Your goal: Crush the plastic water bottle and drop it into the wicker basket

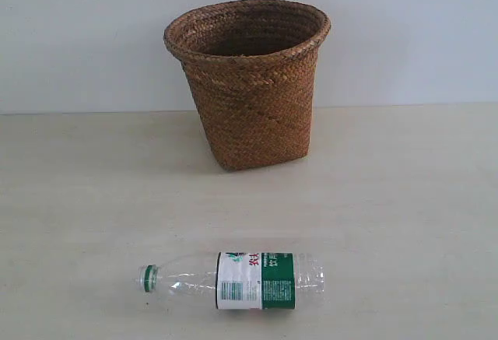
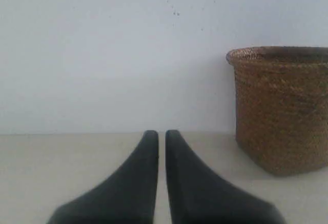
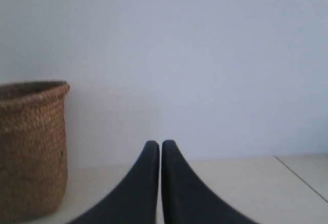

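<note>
Here, in the exterior view, the clear ribbed plastic water bottle (image 1: 233, 280) with a green cap ring and green-and-white label lies on its side, uncrushed, on the pale table (image 1: 405, 192). It is well apart from the tall brown woven wicker basket (image 1: 250, 83), which stands upright behind it. In the left wrist view, the left gripper (image 2: 161, 136) has its dark jaws drawn together to a thin slit, holding nothing, with the basket beyond. In the right wrist view, the right gripper (image 3: 159, 145) is likewise all but closed and empty, with the basket also in sight.
</note>
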